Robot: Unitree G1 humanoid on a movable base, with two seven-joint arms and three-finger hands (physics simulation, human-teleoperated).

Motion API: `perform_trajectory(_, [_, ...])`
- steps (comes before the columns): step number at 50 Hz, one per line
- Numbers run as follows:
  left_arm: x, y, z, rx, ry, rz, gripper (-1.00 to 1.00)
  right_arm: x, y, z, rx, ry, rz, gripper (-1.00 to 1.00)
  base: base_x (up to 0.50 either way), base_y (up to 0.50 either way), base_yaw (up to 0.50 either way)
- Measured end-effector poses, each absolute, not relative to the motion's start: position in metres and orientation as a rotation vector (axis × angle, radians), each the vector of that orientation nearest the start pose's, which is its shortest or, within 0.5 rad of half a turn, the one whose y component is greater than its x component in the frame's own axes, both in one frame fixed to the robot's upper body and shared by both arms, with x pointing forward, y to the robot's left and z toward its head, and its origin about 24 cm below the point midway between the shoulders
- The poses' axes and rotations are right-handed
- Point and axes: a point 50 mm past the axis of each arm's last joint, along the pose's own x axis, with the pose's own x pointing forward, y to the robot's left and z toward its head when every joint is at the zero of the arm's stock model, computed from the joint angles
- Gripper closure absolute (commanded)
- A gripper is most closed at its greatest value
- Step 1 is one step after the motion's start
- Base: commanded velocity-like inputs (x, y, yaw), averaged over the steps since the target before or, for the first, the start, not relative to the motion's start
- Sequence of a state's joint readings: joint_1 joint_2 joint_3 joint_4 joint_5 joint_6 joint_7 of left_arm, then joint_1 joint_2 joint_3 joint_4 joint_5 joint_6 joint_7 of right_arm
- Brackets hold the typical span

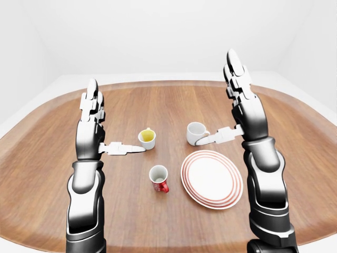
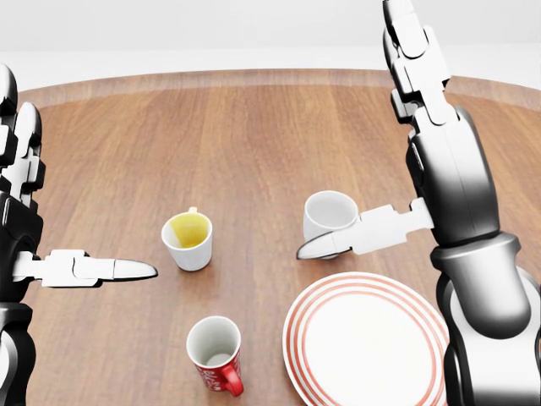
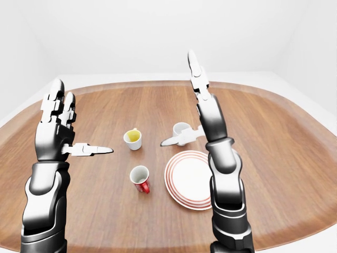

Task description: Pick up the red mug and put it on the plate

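The red mug [image 2: 215, 353] stands upright on the wooden table, white inside, its handle toward the bottom right in the head view. The white plate with red rings [image 2: 368, 342] lies just right of it. My left hand [image 1: 93, 118] is raised above the table to the left of the mugs, fingers straight up, thumb out, open and empty. My right hand [image 1: 238, 97] is raised above the plate's upper right, fingers straight up, thumb pointing left over the white mug, open and empty.
A white mug with a yellow inside [image 2: 189, 239] stands above the red mug. A plain white mug [image 2: 328, 216] stands above the plate, partly behind my right thumb. The oval wooden table [image 1: 168, 105] has a pale rim.
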State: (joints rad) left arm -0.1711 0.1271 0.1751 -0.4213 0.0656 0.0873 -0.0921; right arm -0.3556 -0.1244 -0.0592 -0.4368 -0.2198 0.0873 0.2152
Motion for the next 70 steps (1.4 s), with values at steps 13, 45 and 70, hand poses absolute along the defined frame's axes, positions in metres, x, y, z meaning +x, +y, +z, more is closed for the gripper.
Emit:
perform_trajectory(13, [0.255,0.188,0.175,0.221,-0.49,0.052,-1.0,0.266,-0.132,0.226,-0.5,-0.687,0.19,-1.0,0.0,0.0,0.0])
perform_trajectory(45, [0.254,0.192,0.172,0.225,-0.477,0.06,-1.0,0.285,-0.09,0.22,-0.92,-0.551,0.346,-1.0,0.0,0.0,0.0])
perform_trajectory(70, [0.253,0.194,0.174,0.232,-0.487,0.064,-1.0,0.299,-0.058,0.2,-1.1,-0.39,0.449,-1.0,0.0,0.0,0.0])
